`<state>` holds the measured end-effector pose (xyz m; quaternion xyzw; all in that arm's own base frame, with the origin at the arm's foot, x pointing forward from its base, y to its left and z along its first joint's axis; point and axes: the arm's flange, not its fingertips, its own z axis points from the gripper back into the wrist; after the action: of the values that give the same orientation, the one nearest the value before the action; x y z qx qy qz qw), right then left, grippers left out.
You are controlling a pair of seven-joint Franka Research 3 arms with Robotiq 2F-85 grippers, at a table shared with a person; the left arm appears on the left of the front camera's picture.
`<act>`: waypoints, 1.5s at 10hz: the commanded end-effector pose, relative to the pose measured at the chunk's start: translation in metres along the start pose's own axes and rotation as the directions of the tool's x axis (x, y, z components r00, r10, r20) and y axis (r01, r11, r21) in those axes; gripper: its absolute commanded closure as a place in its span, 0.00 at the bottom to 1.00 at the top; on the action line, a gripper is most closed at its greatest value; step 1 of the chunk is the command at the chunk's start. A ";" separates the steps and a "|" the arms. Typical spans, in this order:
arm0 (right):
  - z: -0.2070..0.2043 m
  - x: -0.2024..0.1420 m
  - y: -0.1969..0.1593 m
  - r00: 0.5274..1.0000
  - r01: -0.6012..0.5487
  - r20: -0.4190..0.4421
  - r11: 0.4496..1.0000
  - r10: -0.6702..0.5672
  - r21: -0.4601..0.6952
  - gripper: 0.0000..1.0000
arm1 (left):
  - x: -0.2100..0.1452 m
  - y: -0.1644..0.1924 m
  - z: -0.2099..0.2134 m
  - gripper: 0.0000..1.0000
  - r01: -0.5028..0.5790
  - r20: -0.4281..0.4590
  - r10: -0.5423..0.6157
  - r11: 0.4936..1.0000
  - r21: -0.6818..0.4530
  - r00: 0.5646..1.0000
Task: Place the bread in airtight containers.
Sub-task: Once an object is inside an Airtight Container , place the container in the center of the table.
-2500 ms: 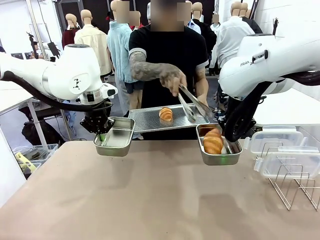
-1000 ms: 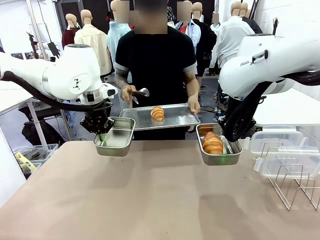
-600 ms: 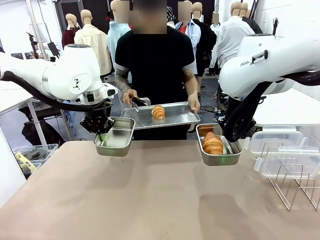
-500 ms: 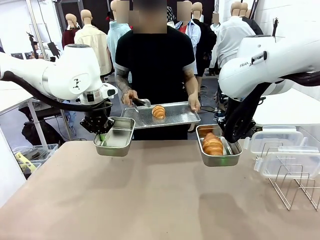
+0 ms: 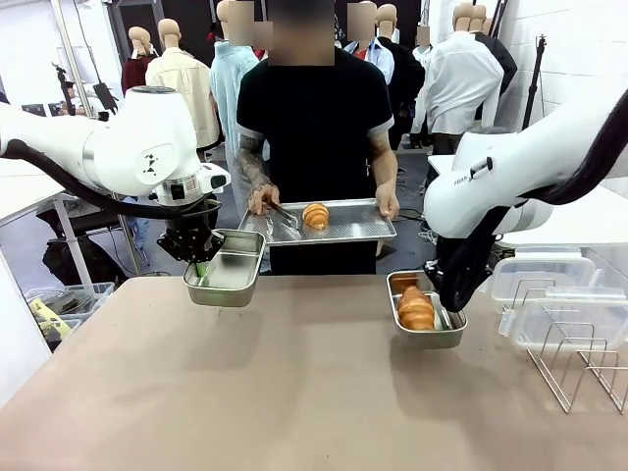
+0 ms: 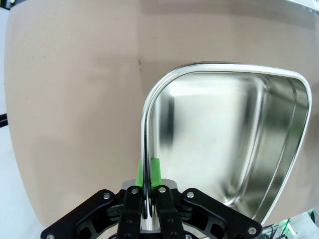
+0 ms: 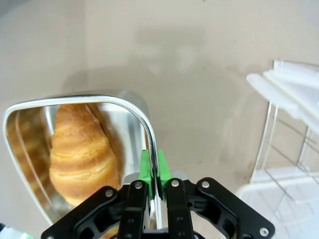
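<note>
Our left hand [image 6: 148,168] was clamped on the rim of the left pan [image 5: 231,267], holding it level and clear of the surface [image 5: 294,392] at the far edge; that pan was empty. Our right hand [image 7: 153,167] was pinched shut on the rim of the right pan [image 5: 432,339], which carried one roll [image 5: 415,308] and hung low over the surface. We could not tell whether its base touched.

Across from us the person [image 5: 314,108] held a tray [image 5: 353,232] with a second roll [image 5: 315,215] on it and tongs [image 5: 283,213] just beside that roll.

We judged one pan loaded and the other waiting its turn. Next, we thought, the left pan had to be kept steady and level near the tray so the roll could be dropped in. The right pan needed seating flat before we let go. The clear lids [image 5: 540,277] lay to its right and were not yet fitted.
</note>
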<state>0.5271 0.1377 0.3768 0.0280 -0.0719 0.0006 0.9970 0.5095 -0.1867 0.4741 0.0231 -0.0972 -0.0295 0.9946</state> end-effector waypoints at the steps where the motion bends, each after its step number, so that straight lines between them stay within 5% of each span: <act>1: -0.012 0.023 0.000 1.000 -0.012 -0.003 1.000 0.012 -0.015 1.00 | 0.000 0.001 0.004 1.00 0.003 0.017 -0.003 1.000 -0.004 1.000; 12: -0.068 0.052 0.004 0.997 0.029 -0.073 1.000 -0.029 0.000 1.00 | 0.000 0.001 0.004 1.00 0.003 0.017 -0.003 1.000 -0.004 1.000; 13: -0.068 0.049 0.005 0.998 0.035 -0.059 0.999 -0.036 -0.015 0.91 | 0.000 0.001 0.004 1.00 0.003 0.017 -0.003 1.000 -0.004 1.000; 15: -0.066 0.047 0.005 0.997 0.039 -0.059 0.999 -0.040 -0.022 0.52 | 0.000 0.001 0.004 1.00 0.003 0.017 -0.003 1.000 -0.004 1.000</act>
<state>0.5820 0.1411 0.3227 0.0293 -0.0380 -0.0078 0.9988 0.5094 -0.1868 0.4741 0.0231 -0.0972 -0.0296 0.9946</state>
